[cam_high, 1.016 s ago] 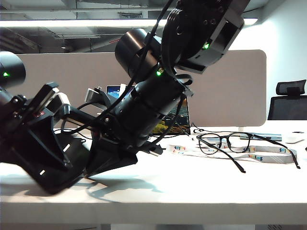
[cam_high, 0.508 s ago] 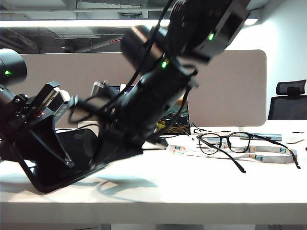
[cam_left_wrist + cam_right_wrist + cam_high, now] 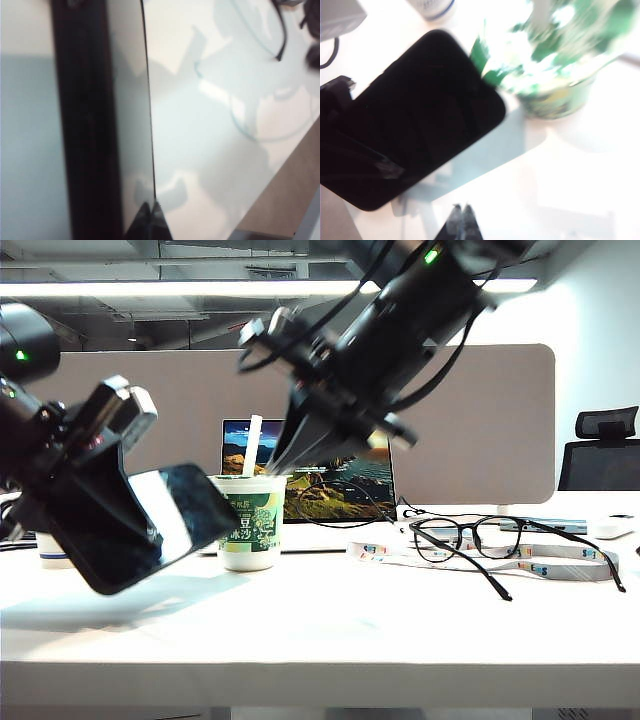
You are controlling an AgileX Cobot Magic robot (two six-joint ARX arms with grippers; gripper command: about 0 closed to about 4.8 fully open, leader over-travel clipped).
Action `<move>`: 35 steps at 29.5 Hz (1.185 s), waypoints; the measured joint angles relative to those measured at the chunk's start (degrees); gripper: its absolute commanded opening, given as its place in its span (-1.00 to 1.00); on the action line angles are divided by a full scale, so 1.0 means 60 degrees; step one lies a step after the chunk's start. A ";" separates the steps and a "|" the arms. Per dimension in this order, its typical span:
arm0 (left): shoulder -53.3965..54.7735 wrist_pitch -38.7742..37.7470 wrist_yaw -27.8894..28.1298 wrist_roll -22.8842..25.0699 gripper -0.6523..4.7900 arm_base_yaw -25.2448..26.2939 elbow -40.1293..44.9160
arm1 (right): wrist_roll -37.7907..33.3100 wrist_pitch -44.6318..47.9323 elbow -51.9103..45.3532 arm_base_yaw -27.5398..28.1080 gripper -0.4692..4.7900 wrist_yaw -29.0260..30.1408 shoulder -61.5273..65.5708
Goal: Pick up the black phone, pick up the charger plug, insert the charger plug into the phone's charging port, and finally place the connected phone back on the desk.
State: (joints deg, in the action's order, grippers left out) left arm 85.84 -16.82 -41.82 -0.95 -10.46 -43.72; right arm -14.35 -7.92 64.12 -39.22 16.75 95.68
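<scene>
My left gripper (image 3: 98, 485) is shut on the black phone (image 3: 150, 525) and holds it tilted above the desk (image 3: 400, 630) at the left. The left wrist view has the phone (image 3: 85, 125) edge-on, with the gripper (image 3: 150, 212) closed along its rim. High over the middle, my right gripper (image 3: 278, 462) points down, shut and empty. Above and left of its closed tips (image 3: 462, 214) the right wrist view shows the phone (image 3: 420, 115). A thin black cable (image 3: 385, 505) loops in front of the laptop; the charger plug cannot be made out.
A green cup (image 3: 250, 520) with a white stick stands just right of the phone, blurred in the right wrist view (image 3: 555, 70). Behind it is an open laptop (image 3: 345, 485). Black glasses (image 3: 480, 540) and a lanyard (image 3: 560, 560) lie at the right. A small cup (image 3: 50, 550) sits far left.
The right arm has swung up and to the right, away from the phone. The left gripper has lifted the phone off the desk and tilted it. Cup and laptop have come into view.
</scene>
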 measured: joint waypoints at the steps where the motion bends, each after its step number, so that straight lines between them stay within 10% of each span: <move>1: -0.0178 -0.0069 -0.0004 0.0120 -0.78 0.0000 0.0000 | 0.0131 -0.0106 0.0000 0.0073 -0.83 0.0055 -0.0160; 21: -0.3789 -0.0280 -0.0423 0.1767 -0.78 -0.0007 0.0000 | 0.0951 -0.0525 0.0000 0.0663 -0.83 0.1545 -0.3246; 35: -0.5380 0.1898 -0.1402 0.2546 -0.78 -0.1096 0.0000 | 0.0980 -0.0532 0.0015 0.0597 -0.83 0.4962 -0.4007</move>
State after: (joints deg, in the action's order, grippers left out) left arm 53.56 -5.43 -50.24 14.33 -17.04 -43.72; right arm -8.47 -11.11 64.20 -35.64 46.52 71.64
